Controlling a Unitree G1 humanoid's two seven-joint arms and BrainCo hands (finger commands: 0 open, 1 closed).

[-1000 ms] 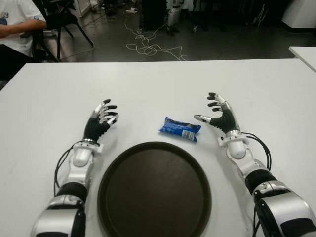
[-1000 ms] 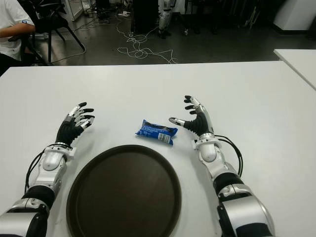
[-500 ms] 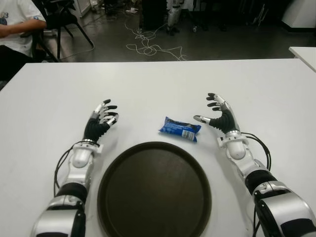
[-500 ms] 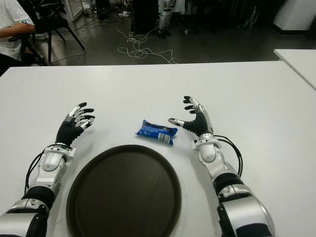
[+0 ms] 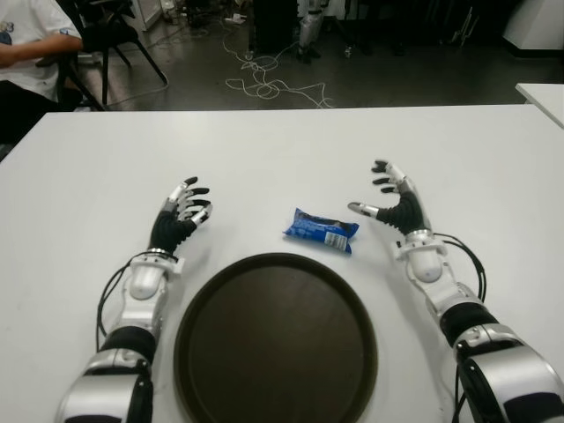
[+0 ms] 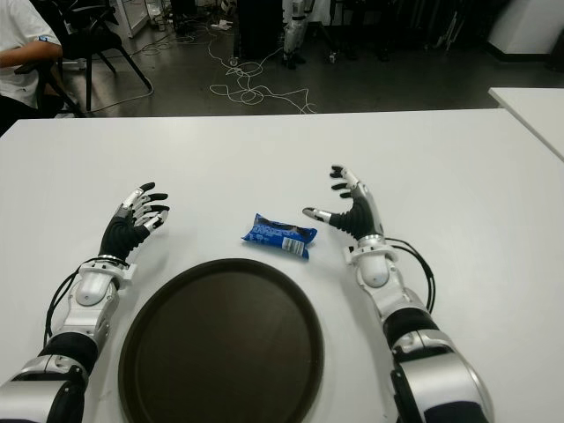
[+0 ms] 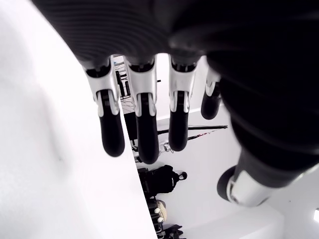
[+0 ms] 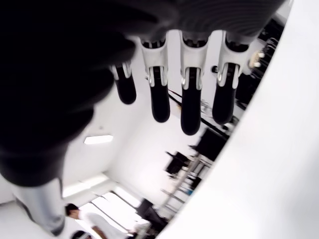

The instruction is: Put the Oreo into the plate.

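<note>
Blue-wrapped, the Oreo [image 5: 322, 230] is seen on the desk [image 5: 264, 150], just beyond the plate [image 5: 275, 339]. The right hand [image 5: 397, 207], fingers spread and empty, should be closed across the packet's narrow width. The left hand [image 5: 179, 218] is open too.

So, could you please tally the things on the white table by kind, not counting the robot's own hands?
Blue Oreo packet: 1
Dark round plate: 1
Total: 2, both lying on the white table, with the packet just beyond the plate's far rim.
</note>
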